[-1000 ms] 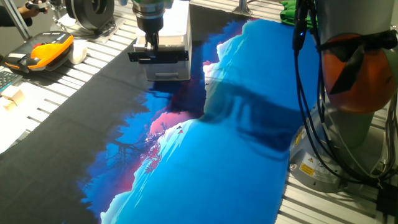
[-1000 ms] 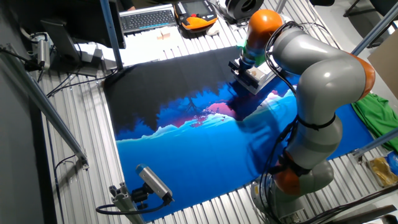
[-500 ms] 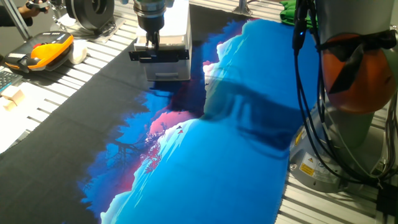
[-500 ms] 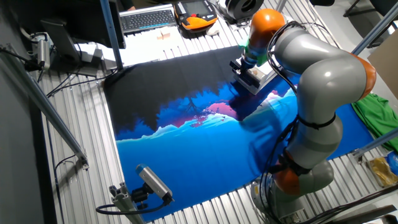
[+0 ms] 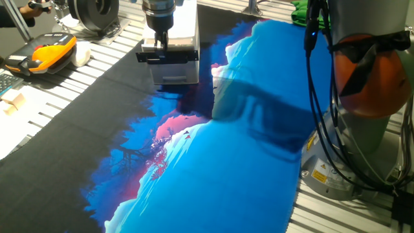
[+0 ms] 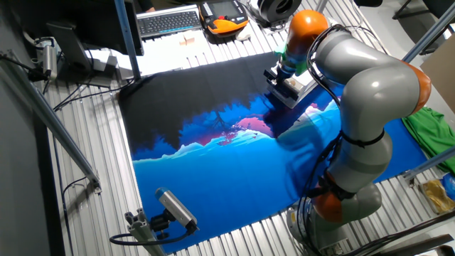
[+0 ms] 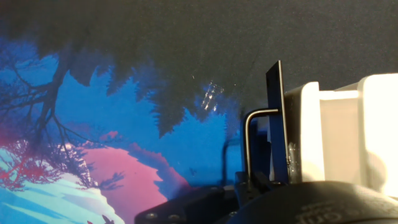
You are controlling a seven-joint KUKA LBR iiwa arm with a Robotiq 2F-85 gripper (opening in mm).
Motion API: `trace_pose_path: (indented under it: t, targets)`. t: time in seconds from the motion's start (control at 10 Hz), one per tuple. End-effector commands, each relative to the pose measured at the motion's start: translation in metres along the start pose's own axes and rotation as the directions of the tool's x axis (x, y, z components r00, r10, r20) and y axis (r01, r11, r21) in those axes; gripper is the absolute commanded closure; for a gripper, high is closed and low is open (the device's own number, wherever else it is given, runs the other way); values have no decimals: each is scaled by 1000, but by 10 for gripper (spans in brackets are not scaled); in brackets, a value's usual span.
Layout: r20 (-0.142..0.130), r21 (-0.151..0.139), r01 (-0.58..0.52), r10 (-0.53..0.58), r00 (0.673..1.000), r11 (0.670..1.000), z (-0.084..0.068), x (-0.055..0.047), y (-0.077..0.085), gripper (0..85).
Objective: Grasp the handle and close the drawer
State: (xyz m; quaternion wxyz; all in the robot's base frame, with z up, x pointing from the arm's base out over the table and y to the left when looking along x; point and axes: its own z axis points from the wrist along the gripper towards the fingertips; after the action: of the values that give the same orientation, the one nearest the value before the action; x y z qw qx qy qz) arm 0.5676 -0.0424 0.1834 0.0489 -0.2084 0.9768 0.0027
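A small white cabinet (image 5: 175,72) stands at the far edge of the printed cloth. Its white drawer (image 7: 303,132) sticks out a little, with a black front edge (image 7: 277,118). The handle (image 5: 180,57) runs as a black bar across the drawer's front; in the hand view it shows as a thin bent bar (image 7: 247,144). My gripper (image 5: 158,46) comes down from above and is shut on the handle near its middle. It also shows in the other fixed view (image 6: 276,74) and at the bottom of the hand view (image 7: 252,184). The cabinet (image 7: 380,130) lies right behind the drawer.
A blue, pink and black printed cloth (image 5: 226,162) covers the table. An orange-black device (image 5: 49,52) and a small white block lie at the left. A keyboard (image 6: 167,21) lies at the back. A green cloth (image 6: 426,126) lies beside the arm's base (image 5: 362,129), where cables hang.
My gripper, the handle and the drawer's black front have moved a little toward the cabinet. The drawer sticks out less than before.
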Motion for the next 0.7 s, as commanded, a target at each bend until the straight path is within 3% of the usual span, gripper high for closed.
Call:
trace_pose_path:
  t: [0.0, 0.6]
  targets:
    - [0, 1, 1, -1, 1000, 1000, 0, 0, -1, 850]
    - [-2, -5, 17, -17, 1000, 1000, 0, 4, -14, 850]
